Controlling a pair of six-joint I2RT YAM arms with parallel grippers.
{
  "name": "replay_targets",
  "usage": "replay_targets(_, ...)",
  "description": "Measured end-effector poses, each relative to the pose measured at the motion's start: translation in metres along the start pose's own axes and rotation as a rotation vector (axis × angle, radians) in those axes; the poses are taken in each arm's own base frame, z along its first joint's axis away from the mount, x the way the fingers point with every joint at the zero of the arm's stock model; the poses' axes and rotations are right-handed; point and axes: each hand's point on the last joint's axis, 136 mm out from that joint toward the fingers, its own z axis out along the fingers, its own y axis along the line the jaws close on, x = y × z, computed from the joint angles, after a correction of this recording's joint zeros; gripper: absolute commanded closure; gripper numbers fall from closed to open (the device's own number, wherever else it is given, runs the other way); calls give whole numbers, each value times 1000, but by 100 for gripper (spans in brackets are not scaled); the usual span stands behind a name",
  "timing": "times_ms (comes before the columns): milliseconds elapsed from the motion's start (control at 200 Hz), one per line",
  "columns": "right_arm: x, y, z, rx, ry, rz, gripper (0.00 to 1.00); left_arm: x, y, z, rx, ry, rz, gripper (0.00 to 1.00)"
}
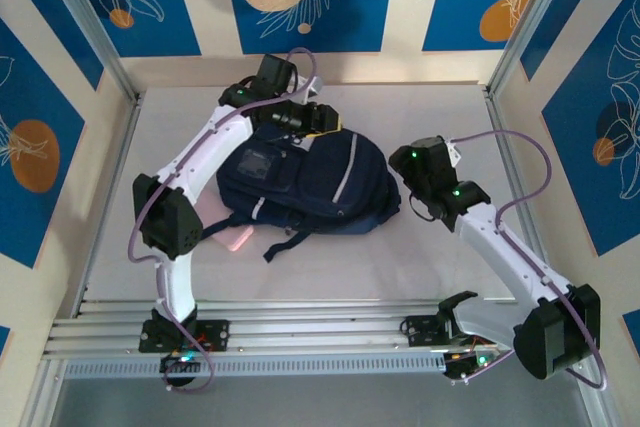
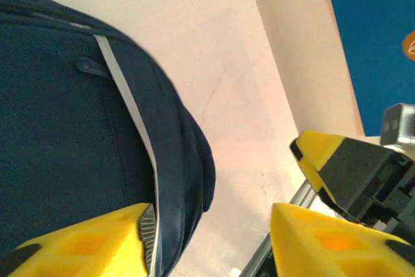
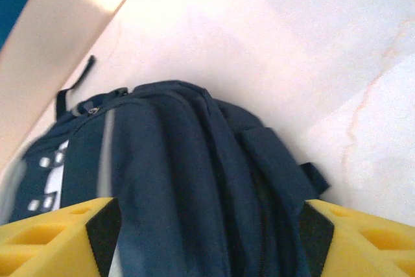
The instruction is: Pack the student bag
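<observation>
1. Position. The student bag (image 1: 300, 182) lies flat at the middle of the table (image 1: 420, 267). A dark strap (image 1: 290, 243) trails toward the near edge, and a pink flat item (image 1: 236, 238) sits at the bag's near-left corner. No open compartment is visible.
2. Left gripper (image 2: 211, 238). It is at the bag's far edge with its jaws spread. The grey-striped rim lies against one finger (image 2: 84, 244), bare table shows across the rest of the gap, and nothing is pinched.
3. Right gripper (image 3: 211, 238). Its jaws stand wide near the bag's right end, with the pads (image 3: 104, 231) clear of the fabric.
4. Hazard A. With the far edge unheld, a pull from the right side would probably drag the whole bag over the smooth table rather than open it.
5. Hazard B. A closing grip may gather several fabric layers at once and clamp the compartment shut, or the soft cloth may slip free.
6. Hazard C. A sliding bag may snag its strap or push the pink item away.
</observation>
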Motion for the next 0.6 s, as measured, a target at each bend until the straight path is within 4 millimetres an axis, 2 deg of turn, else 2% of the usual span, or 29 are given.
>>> replay_targets(90, 3, -1, -9, 8, -14, -52, 27, 4, 5, -5, -51, -15, -1, 38)
replay_targets(150, 7, 4, -15, -6, -19, -98, 27, 12, 11, -18, -107, -35, -4, 29)
replay_targets(220, 15, 12, -21, -22, -16, -159, 26, 24, 22, -43, -184, -77, -20, 14)
replay_targets(275, 25, 20, -26, -40, -7, -210, 26, 34, 35, -72, -254, -127, -45, 1)
replay_targets(295, 27, 21, -27, -44, -7, -226, 26, 37, 40, -82, -275, -148, -63, 0)
replay_targets(385, 40, 28, -33, -64, 4, -289, 26, 47, 79, -139, -413, -279, -169, 0)
replay_targets(475, 47, 32, -36, -75, 10, -318, 26, 65, 135, -190, -600, -406, -336, 0)
replay_targets(535, 49, 33, -37, -78, 11, -327, 26, 83, 169, -210, -716, -438, -450, 0)
replay_targets(600, 49, 33, -37, -79, 10, -329, 26, 101, 197, -216, -788, -431, -549, 0)
